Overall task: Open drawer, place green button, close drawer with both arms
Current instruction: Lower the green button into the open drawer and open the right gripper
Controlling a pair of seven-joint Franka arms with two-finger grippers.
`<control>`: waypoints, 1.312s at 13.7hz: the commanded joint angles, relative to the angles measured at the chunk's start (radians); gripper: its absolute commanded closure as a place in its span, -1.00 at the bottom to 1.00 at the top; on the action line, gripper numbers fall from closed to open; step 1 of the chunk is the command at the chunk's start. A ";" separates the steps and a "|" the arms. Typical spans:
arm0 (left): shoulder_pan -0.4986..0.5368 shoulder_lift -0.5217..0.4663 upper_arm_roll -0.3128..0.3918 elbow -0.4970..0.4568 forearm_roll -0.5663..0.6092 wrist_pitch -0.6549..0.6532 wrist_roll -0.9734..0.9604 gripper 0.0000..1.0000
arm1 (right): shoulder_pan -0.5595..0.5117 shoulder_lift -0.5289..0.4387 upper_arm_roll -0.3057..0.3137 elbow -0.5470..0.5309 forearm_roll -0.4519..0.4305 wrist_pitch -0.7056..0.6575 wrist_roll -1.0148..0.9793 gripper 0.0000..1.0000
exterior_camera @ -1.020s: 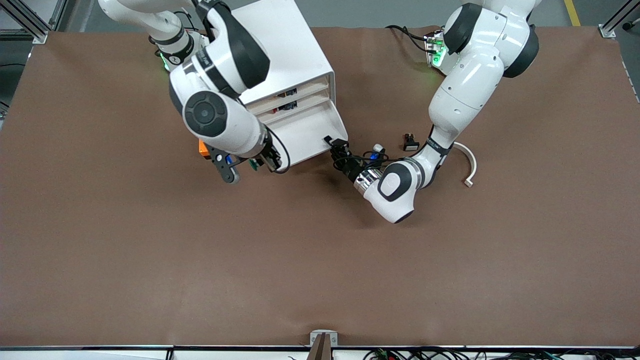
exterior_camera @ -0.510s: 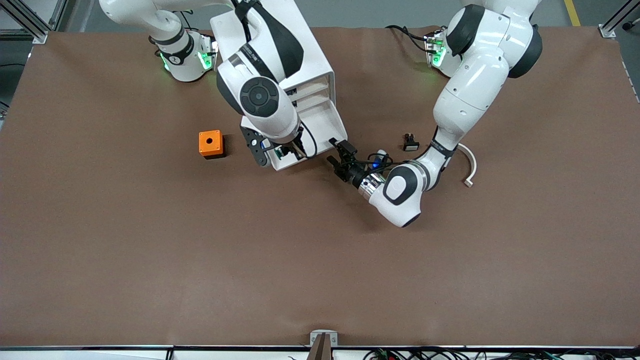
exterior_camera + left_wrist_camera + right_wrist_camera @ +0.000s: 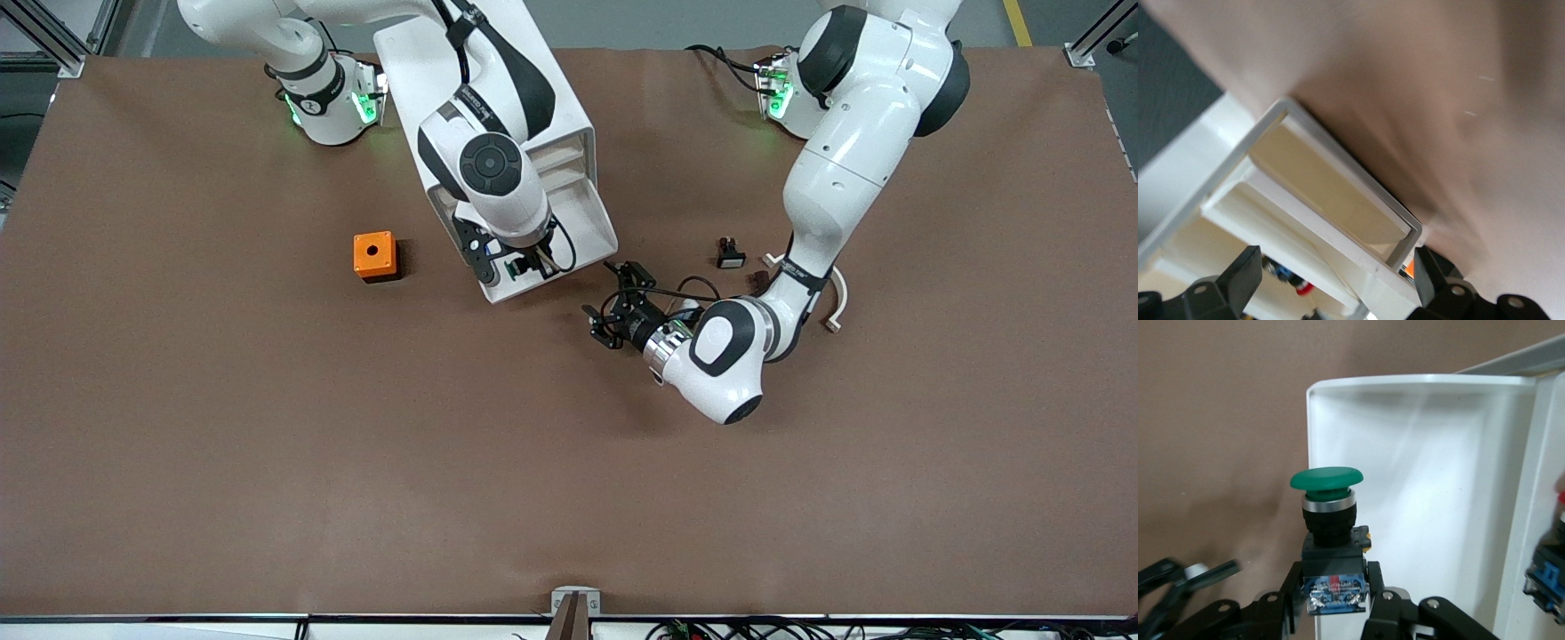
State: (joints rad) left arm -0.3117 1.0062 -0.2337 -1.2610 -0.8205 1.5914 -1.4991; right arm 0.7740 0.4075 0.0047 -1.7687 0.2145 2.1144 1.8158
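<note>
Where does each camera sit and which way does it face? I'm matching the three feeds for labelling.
Front view: high across the table, facing both arms; shows the left gripper, the right gripper and the cabinet.
Left wrist view: on the left wrist, facing the open drawer; its own fingertips show, jaws open.
Right wrist view: on the right wrist, over the drawer; jaws shut on the button.
Both wrist views share the drawer.
</note>
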 commanded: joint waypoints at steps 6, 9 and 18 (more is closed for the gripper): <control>-0.020 -0.106 0.016 0.025 0.263 0.111 0.338 -1.00 | 0.047 -0.021 -0.009 -0.086 -0.015 0.130 0.074 1.00; -0.039 -0.138 0.008 0.023 0.374 0.214 0.346 -1.00 | 0.057 -0.019 -0.009 -0.124 -0.015 0.183 0.077 1.00; -0.129 -0.163 0.008 0.018 0.610 0.364 0.352 -1.00 | 0.064 -0.010 -0.009 -0.114 -0.017 0.176 0.093 -0.68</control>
State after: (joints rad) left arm -0.4299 0.8671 -0.2308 -1.2230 -0.2445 1.9364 -1.1622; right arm 0.8262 0.4078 0.0046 -1.8714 0.2144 2.2849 1.8837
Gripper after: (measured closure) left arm 0.000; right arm 0.524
